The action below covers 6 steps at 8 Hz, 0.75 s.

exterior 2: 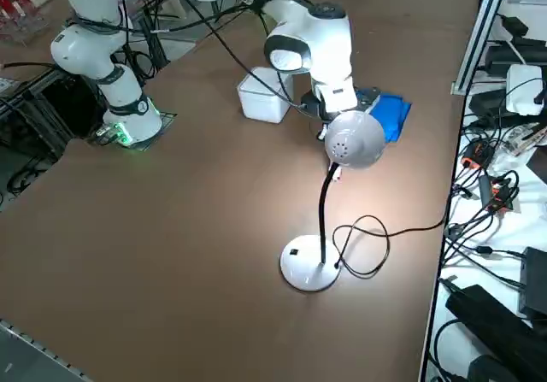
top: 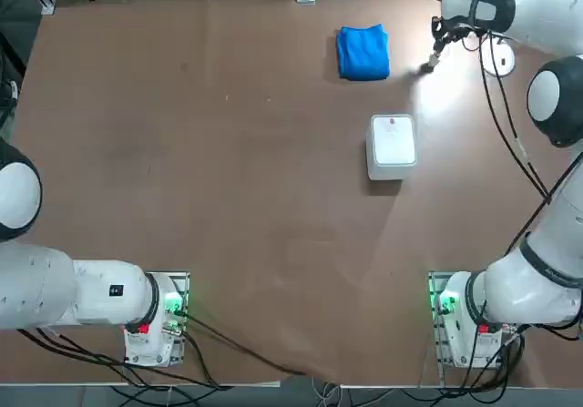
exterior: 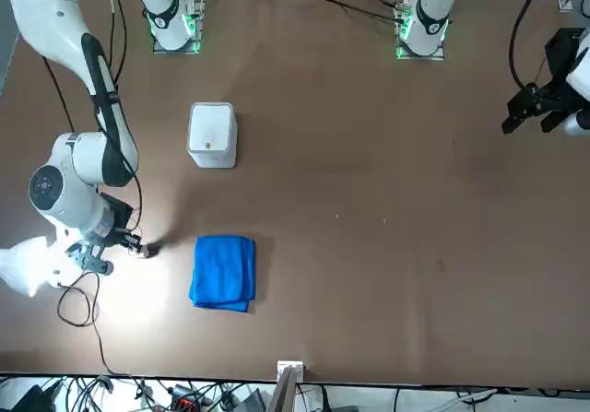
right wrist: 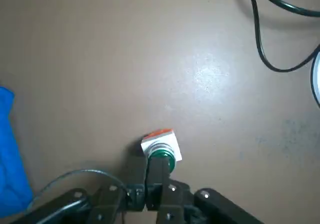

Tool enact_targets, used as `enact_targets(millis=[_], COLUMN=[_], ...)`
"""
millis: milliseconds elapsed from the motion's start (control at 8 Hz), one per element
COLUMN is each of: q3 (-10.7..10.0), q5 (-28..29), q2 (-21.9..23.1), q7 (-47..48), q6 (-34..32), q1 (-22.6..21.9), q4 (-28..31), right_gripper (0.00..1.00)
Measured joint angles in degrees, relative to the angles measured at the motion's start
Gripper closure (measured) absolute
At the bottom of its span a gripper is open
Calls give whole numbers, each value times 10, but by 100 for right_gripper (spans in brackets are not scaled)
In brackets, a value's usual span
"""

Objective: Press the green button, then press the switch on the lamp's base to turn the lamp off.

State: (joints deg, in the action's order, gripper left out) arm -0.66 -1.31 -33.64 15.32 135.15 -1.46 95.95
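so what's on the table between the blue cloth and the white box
Nothing: in the top view the stretch between the blue cloth and the white box is bare brown table. The front view shows the same gap.

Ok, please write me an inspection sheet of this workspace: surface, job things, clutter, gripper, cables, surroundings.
Surface: brown table, lit patch near the lamp.
Job's things: green button beside the blue cloth; lamp shining; lamp's base with the switch.
Clutter: white box, blue cloth.
Grippers: right gripper shut, fingertips above the green button's cap.
Cables: black cord looped by the lamp's base.
Surroundings: cables and devices beyond the table edge.
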Motion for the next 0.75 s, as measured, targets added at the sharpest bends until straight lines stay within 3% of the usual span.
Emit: enact_targets(millis=[750], q3=[0], q5=[0], q2=[6], q7=[6], q6=[28], q1=[1], q4=[17], right_gripper=[98])
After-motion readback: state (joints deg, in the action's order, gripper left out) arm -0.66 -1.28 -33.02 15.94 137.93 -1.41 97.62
